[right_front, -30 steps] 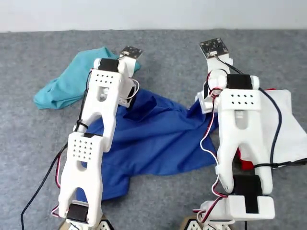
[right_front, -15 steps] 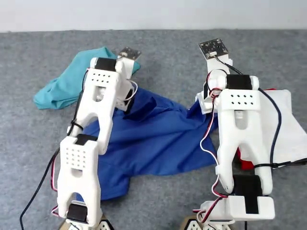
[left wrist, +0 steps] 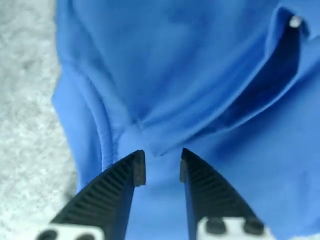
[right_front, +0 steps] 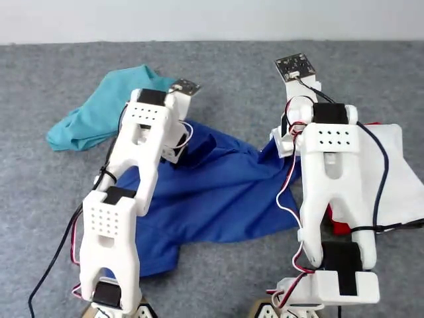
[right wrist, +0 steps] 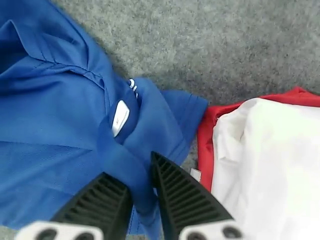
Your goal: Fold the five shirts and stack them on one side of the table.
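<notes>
Blue shirt (left wrist: 200,75) seam lies just beyond the left gripper (left wrist: 159,167) (jaws parted)

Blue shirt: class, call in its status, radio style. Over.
Left claw open, over blue shirt. Right claw shut on its edge. Shirt rumpled, not folded. White shirt on red shirt beside it; teal shirt by left arm.

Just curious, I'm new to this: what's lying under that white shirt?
A red shirt shows at the edges beneath the white shirt. How far it extends, and whether anything else lies below, is covered.
</notes>
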